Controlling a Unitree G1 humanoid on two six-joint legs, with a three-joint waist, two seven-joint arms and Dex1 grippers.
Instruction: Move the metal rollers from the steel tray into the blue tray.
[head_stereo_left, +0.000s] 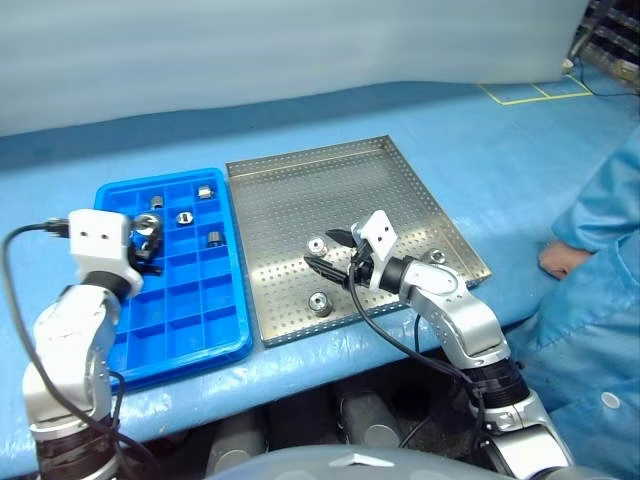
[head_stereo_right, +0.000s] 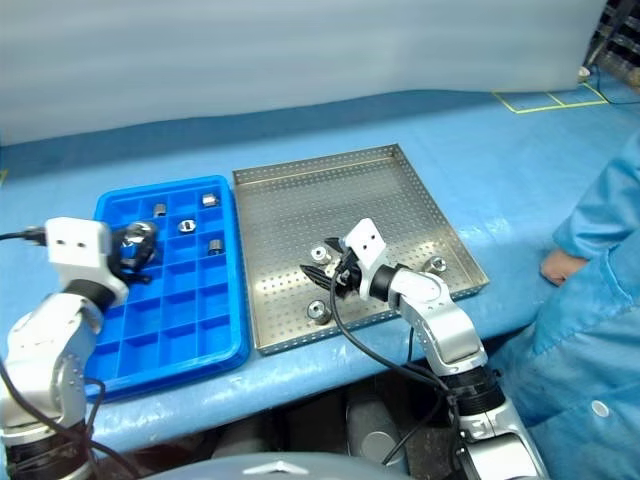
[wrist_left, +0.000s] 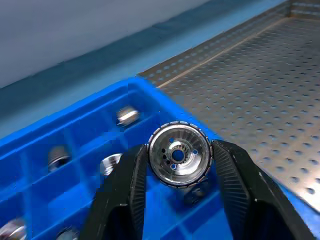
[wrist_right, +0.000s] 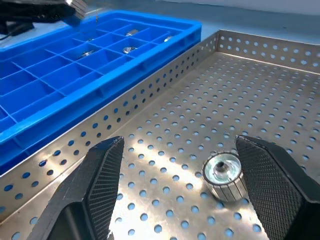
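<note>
Left pincer (wrist_left: 177, 165) clamps a shiny ridged roller (wrist_left: 178, 155); right pincer (wrist_right: 182, 185) gapes empty.

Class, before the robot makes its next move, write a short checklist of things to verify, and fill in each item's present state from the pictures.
1. Left gripper holds a roller between its fingers: ok.
2. Held roller is over the blue tray: ok.
3. Which compartment lies directly beneath it: cannot tell.
4. Right gripper open, with a second roller lying between its fingers on the steel tray: ok.
5. Steel tray emptied of rollers: not ok, three remain.
6. Person's hand rests clear of both trays: ok.
</note>
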